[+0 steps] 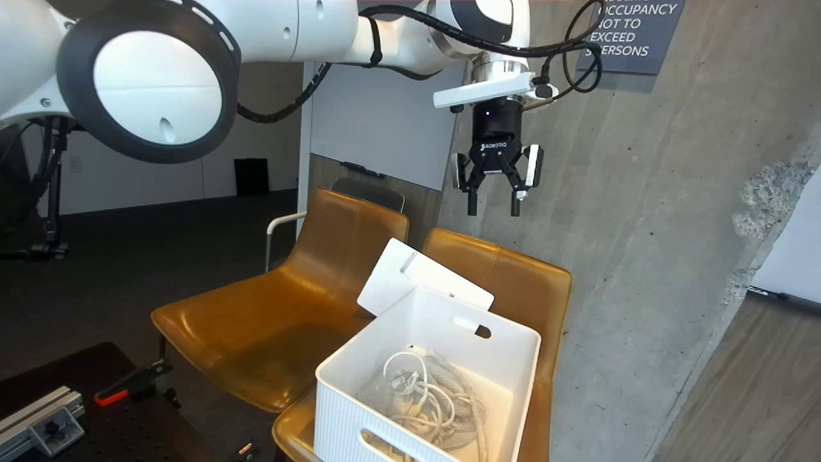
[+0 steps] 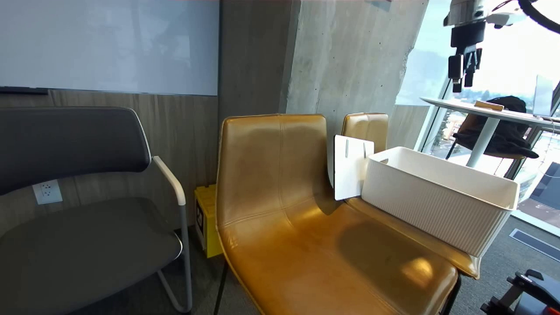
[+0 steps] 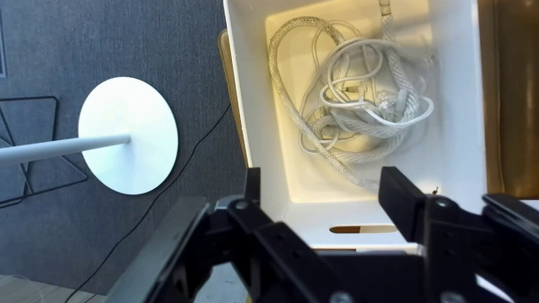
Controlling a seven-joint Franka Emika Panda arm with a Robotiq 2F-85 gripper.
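My gripper (image 1: 494, 204) is open and empty, pointing down high above the white bin (image 1: 346, 410). It also shows in an exterior view (image 2: 463, 83) and in the wrist view (image 3: 320, 185). The ribbed bin (image 2: 428, 210) rests on a tan chair and has handle slots in its end walls. Inside it lies a tangle of white cables and braided cord (image 3: 370, 105), also visible in an exterior view (image 1: 426, 398). A white panel (image 1: 417, 276) leans behind the bin against the chair back; it also shows in an exterior view (image 2: 350, 170). The gripper touches nothing.
A second tan chair (image 1: 256, 327) stands beside the bin. A concrete wall (image 1: 641, 224) rises behind. A grey chair (image 2: 78, 245), a yellow box (image 2: 212, 223) and a round table (image 2: 503, 114) stand around. A dark table (image 1: 77, 359) holds a clamp (image 1: 131, 382).
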